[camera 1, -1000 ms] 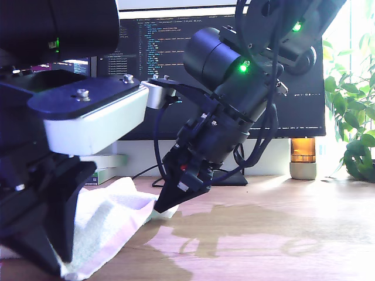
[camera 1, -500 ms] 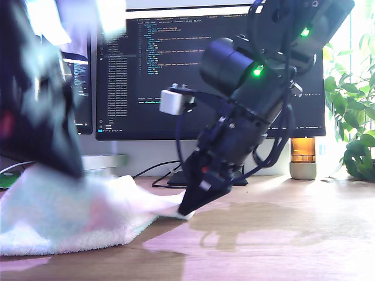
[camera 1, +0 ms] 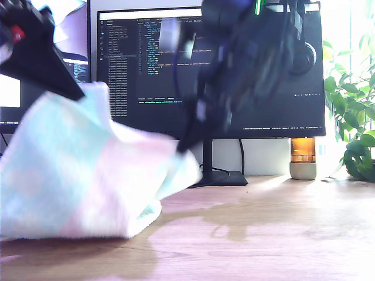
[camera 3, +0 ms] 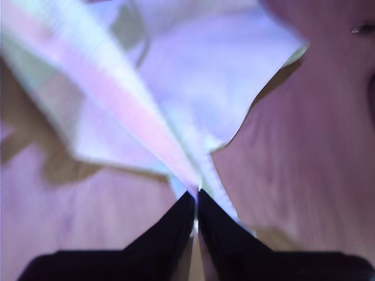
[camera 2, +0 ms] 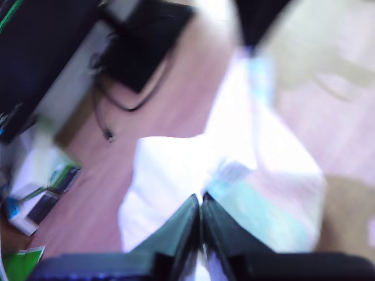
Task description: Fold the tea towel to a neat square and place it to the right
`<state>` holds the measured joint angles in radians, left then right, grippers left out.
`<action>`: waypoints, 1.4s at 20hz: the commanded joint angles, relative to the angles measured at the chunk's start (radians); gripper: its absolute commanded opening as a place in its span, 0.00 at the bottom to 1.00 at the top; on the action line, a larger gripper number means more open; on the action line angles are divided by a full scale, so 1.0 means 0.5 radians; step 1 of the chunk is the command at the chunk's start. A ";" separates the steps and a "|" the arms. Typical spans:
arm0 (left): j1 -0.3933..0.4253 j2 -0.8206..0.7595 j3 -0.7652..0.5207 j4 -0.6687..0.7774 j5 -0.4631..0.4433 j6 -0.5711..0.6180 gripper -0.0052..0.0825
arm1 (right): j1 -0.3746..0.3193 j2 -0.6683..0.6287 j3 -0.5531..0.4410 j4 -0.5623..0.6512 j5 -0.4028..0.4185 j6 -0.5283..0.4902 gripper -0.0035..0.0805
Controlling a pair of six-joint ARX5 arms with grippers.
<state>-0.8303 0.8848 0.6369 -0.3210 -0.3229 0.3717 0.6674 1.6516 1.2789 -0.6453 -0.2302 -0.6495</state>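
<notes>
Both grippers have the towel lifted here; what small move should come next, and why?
Probably lift the towel higher, off the desk. My first gripper and my second gripper each pinch the tea towel, which hangs slack with its lower part on the wood.

One tea towel (camera 1: 82, 175). Two end effectors: my first end effector (camera 2: 201, 202), my second end effector (camera 3: 196, 199). Two monitors (camera 1: 146, 70), one plant (camera 1: 351, 117), one amber jar (camera 1: 303, 158), one desk (camera 1: 281, 234).

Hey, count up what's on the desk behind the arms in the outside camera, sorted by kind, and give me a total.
Towel: 1
Monitors: 2 (a second one shows at the exterior view's left edge)
Amber jar: 1
Leafy plant: 1
Total: 5
</notes>
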 commanded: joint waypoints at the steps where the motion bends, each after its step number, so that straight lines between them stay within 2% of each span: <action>1: 0.026 -0.009 0.007 0.106 -0.001 -0.017 0.04 | 0.000 0.000 0.096 -0.107 0.009 0.053 0.03; 3: 0.043 -0.021 0.009 0.224 -0.001 -0.020 0.04 | 0.000 -0.003 0.214 -0.262 0.038 0.056 0.03; 7: 0.104 -0.070 0.030 0.421 -0.002 -0.012 0.04 | 0.000 -0.003 0.443 -0.376 0.258 0.056 0.03; 11: 0.130 -0.112 0.191 0.442 0.011 -0.018 0.04 | 0.000 -0.004 0.755 -0.641 0.381 0.058 0.03; 15: 0.131 -0.122 0.285 0.417 0.245 -0.191 0.04 | 0.004 -0.005 0.981 -0.859 0.378 0.101 0.03; 19: 0.130 -0.121 0.285 0.399 0.507 -0.244 0.04 | 0.056 -0.014 0.996 -1.041 0.378 0.150 0.03; 22: 0.130 -0.127 0.286 0.372 0.656 -0.375 0.04 | 0.098 -0.039 0.996 -1.112 0.388 0.197 0.03; 25: 0.130 -0.175 0.310 0.362 0.763 -0.397 0.04 | 0.133 -0.144 0.996 -1.164 0.478 0.269 0.03; 28: 0.127 -0.198 0.390 0.313 0.925 -0.538 0.04 | 0.144 -0.272 0.996 -1.257 0.488 0.327 0.03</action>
<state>-0.7677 0.7963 0.7979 -0.1722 0.1265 0.1215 0.7292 1.5635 1.7851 -1.2659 0.0120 -0.4950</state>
